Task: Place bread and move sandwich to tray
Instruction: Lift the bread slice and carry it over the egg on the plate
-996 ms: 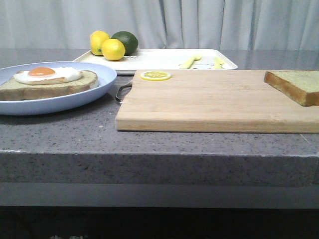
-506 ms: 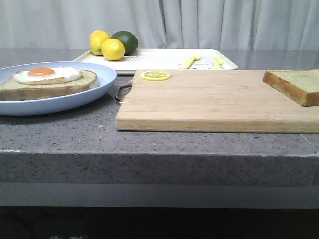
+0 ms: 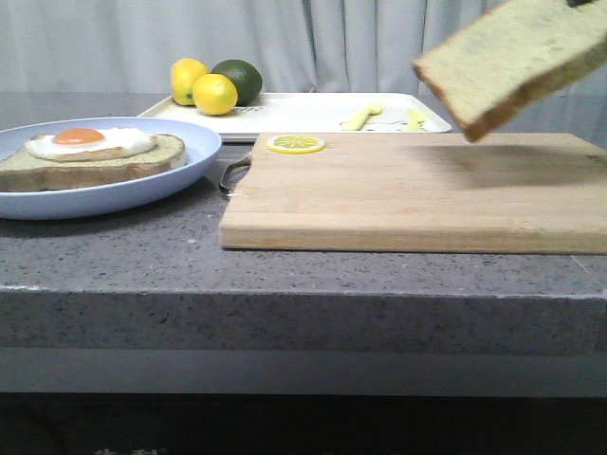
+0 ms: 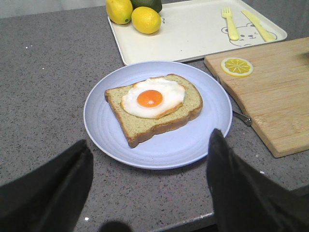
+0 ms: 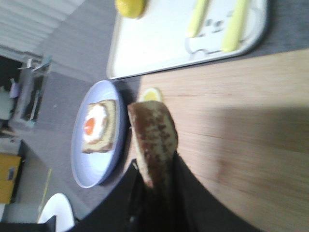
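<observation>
Change: the bread [image 3: 517, 62], which half a second ago lay flat on the far right end of the cutting board [image 3: 417, 194], is now in the air above that end, tilted, its lower corner toward the board's middle.
Right pincer [image 5: 154, 186]: closed on the bread by one crust edge; the slice stands on edge between the dark fingers in the right wrist view.
Left pincer [image 4: 149, 186]: wide open, holding nothing, hovering on the near side of the blue plate [image 4: 101, 130].
Meaning for the task: pickup looks done; carry toward the sandwich [image 3: 90, 156] comes next, I judge, with the move to the tray still ahead.
Sandwich: on the blue plate, left of the cutting board, egg on top, unchanged.
Tray [image 3: 303, 112]: behind the cutting board, flat on the bench [image 3: 114, 256].
Room on tray: lemons [image 3: 201, 87] and a lime [image 3: 239, 78] fill the corner furthest from the board's right end; cutlery shapes [image 3: 365, 116] sit at the other end; bare middle between.
Edges: the plate rim sits just beside the board's left edge and its metal handle [image 3: 232, 175]; a lemon slice [image 3: 295, 144] lies on the board's far left corner, under a likely carry path.
Risk: a one-edge grip on a thick slice could let it sag or swing.
</observation>
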Robot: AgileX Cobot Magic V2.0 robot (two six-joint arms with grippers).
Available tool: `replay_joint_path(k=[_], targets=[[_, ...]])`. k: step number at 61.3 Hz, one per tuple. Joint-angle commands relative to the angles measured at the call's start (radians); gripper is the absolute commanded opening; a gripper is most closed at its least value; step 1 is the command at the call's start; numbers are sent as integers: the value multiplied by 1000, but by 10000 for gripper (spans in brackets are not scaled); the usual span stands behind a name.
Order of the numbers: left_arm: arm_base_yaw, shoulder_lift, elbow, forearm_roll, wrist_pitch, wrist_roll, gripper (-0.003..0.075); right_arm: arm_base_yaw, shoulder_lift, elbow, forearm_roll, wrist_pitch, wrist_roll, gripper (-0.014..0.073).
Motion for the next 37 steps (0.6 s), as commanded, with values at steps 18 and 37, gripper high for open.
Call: replay_joint_path(k=[18,37], targets=[[-8,11,-26,3,-68,-6,494,445,-32,-24,368,-190,-4,116],[-8,11,-26,3,-68,-6,494,751,63,-61,586,-597,-18,116]])
